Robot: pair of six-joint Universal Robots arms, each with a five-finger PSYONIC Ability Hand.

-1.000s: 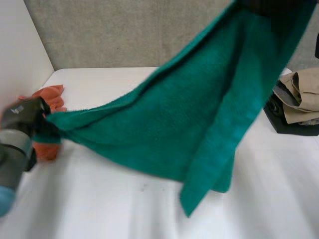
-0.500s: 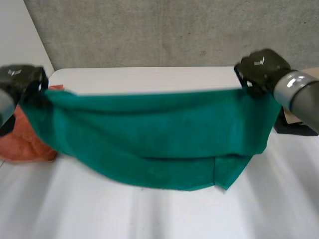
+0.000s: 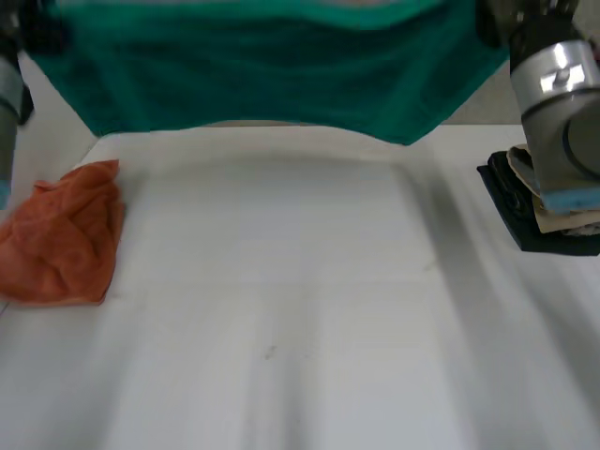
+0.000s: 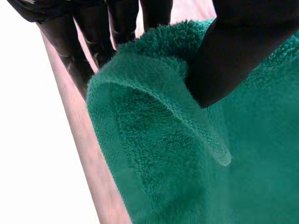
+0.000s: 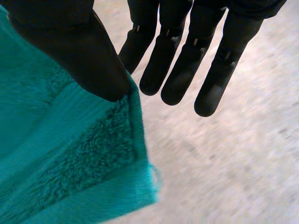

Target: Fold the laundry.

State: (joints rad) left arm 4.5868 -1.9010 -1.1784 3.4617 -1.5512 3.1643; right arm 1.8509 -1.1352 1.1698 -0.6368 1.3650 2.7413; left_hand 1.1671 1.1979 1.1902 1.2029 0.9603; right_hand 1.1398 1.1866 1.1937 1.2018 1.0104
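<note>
A green towel (image 3: pixel 262 75) hangs stretched between my two hands, high above the white table (image 3: pixel 281 309), with its lower edge sagging clear of the tabletop. My left hand (image 3: pixel 39 30) holds its left end. In the left wrist view the thumb (image 4: pixel 243 51) pinches a folded towel edge (image 4: pixel 154 121) against the fingers (image 4: pixel 70 46). My right hand (image 3: pixel 514 17) holds the right end. In the right wrist view the thumb (image 5: pixel 70 46) pins the towel's corner (image 5: pixel 79 158) beside nearly straight fingers (image 5: pixel 187 60).
A crumpled orange cloth (image 3: pixel 61 239) lies on the table at the left edge. At the right edge a folded black garment lies under beige clothes (image 3: pixel 574 220), partly behind my right arm (image 3: pixel 562 103). A grey wall stands behind the table.
My left hand has risen, and both hands have spread the towel out level. It hung slanted and low over the table a second ago and now hangs high above it.
</note>
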